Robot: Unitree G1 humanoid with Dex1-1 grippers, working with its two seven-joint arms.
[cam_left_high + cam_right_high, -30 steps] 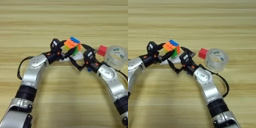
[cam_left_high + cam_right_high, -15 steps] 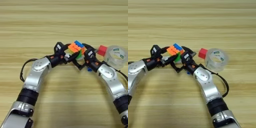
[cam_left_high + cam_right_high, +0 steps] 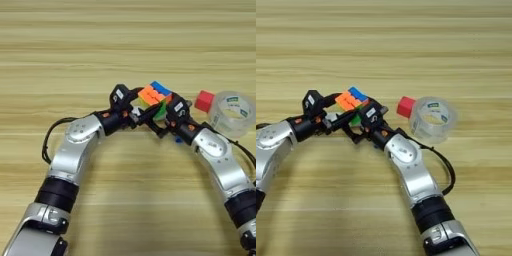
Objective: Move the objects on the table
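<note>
Fingers of my left gripper [image 3: 145, 111] pinch puzzle cube [image 3: 154, 96], holding it still in the air. Right gripper [image 3: 162, 124] sits close beside; can't tell its fingers. Tape roll [image 3: 231, 112], red cube [image 3: 204, 100] wait.

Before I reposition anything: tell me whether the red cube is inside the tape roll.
No, the small red cube sits outside the clear tape roll, against its left rim.

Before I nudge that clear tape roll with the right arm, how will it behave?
The clear tape roll lies flat on its side face on the table, so it would probably slide rather than roll. It is a hollow ring, likely light, so it may skid or spin easily. The small red cube sits right beside it and would probably get shoved along.
</note>
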